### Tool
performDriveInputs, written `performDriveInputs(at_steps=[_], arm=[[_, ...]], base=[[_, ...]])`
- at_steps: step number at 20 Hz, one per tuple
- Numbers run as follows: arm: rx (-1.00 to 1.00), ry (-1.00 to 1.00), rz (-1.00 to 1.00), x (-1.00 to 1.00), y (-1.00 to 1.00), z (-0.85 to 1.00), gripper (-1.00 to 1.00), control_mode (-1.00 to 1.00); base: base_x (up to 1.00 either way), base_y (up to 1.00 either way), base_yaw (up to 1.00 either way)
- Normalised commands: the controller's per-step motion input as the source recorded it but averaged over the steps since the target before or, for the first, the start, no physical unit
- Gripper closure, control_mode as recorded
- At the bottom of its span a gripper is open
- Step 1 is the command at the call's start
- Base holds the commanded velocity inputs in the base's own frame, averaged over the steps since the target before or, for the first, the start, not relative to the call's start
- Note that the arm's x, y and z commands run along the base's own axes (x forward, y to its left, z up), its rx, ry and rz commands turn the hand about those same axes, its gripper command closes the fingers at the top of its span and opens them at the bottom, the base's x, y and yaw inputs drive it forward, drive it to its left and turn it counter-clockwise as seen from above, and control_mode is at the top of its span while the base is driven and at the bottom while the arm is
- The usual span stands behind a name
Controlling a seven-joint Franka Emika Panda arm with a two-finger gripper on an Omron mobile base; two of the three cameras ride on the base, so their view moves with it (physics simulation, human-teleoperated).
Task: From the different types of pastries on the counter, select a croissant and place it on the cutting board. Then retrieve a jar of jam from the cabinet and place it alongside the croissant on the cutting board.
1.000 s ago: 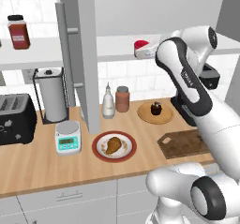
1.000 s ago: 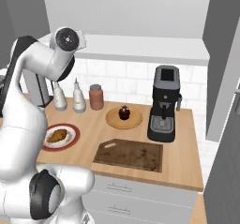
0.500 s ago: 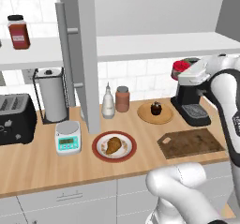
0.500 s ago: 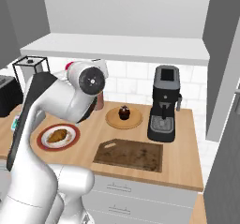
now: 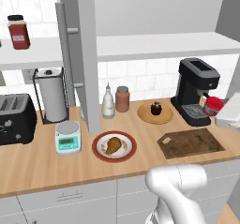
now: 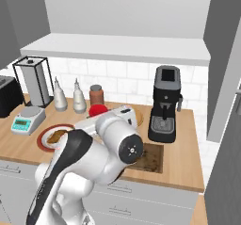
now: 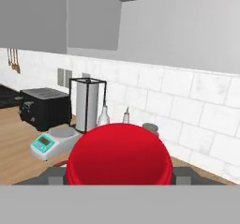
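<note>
The red jar of jam (image 7: 119, 155) sits clasped in the gripper (image 5: 216, 109), held in the air in front of the coffee machine (image 5: 194, 90) and to its left, above the counter (image 5: 42, 160). The croissant (image 5: 112, 145) lies on the red-rimmed plate (image 5: 99, 152), left of the cutting board (image 5: 189, 142).

A second ago I had the jar of jam (image 5: 213, 105) up at the cabinet shelf's front edge, near its middle. Half a second ago I'd swung it right and down, in front of the coffee machine (image 5: 195, 96). Now it hangs lower, in front of the machine and to its left, above the surface near the cutting board (image 5: 190, 143), my fingers (image 7: 183, 174) clamped on either side of it.
</note>
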Motion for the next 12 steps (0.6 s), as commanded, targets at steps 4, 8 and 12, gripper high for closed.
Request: performDriveInputs(at_steps=[4,8,12], arm=[[-0.07,-0.05,0.05,-0.37,-0.69,-0.83,1.00,-1.00],[-0.11,0.00,0.07,0.10,-0.04,-0.40,1.00,-1.00],[-0.05,0.02,0.15,0.50,0.00,-0.85,1.00,-1.00]], base=[[0.00,0.00,0.00],[0.00,0.00,0.00],[0.00,0.00,0.00]])
